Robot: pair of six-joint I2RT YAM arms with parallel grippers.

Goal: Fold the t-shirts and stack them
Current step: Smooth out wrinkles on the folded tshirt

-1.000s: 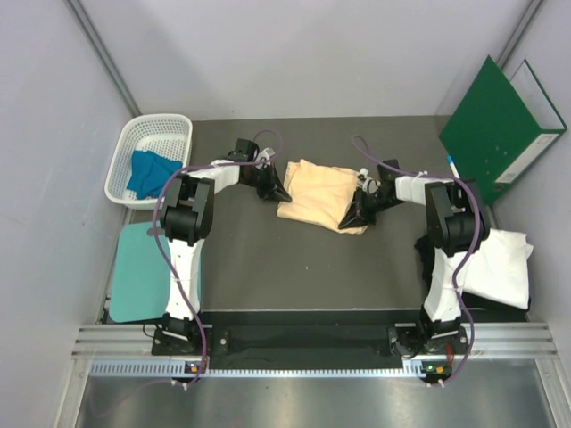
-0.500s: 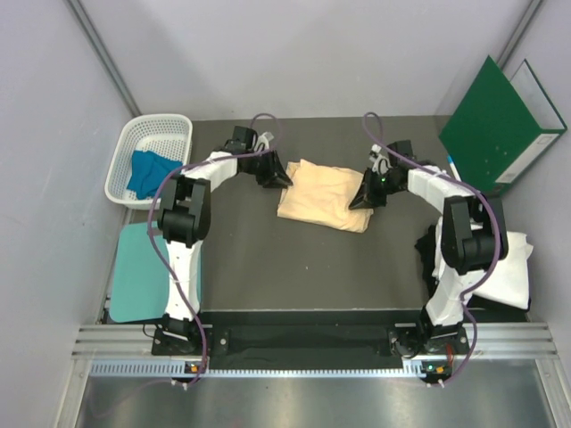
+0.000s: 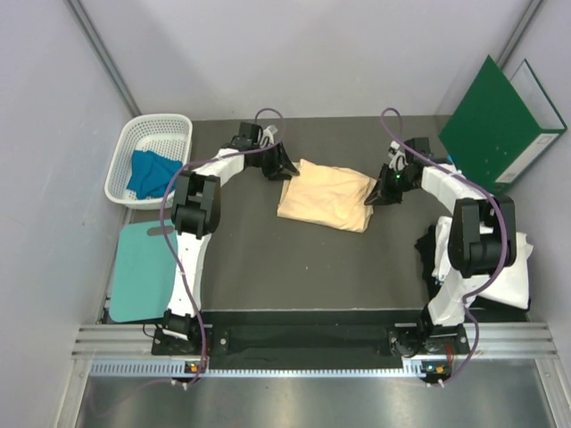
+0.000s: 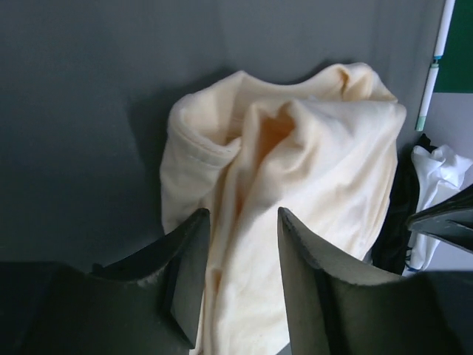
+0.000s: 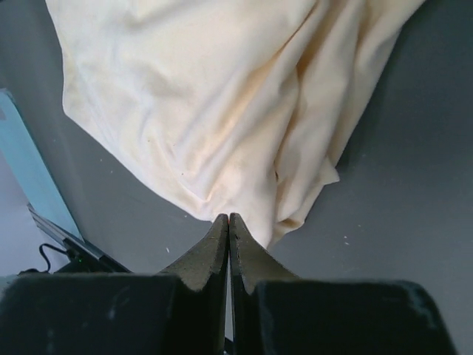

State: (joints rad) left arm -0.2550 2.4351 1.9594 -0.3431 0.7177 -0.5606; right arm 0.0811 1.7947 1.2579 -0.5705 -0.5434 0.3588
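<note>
The left hand [image 4: 242, 220] is open beside the peach t-shirt [image 3: 326, 198]. The right hand [image 5: 228, 219] is closed at its edge.

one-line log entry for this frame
left gripper: open, astride peach t-shirt edge | right gripper: shut at its opposite edge, grip unclear | peach t-shirt: rumpled on table | blue t-shirt: in basket

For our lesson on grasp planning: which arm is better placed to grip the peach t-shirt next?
Probably left. The left tool is open, with the peach t-shirt showing between its fingers; the right tool is shut, tips at the cloth's edge.
</note>
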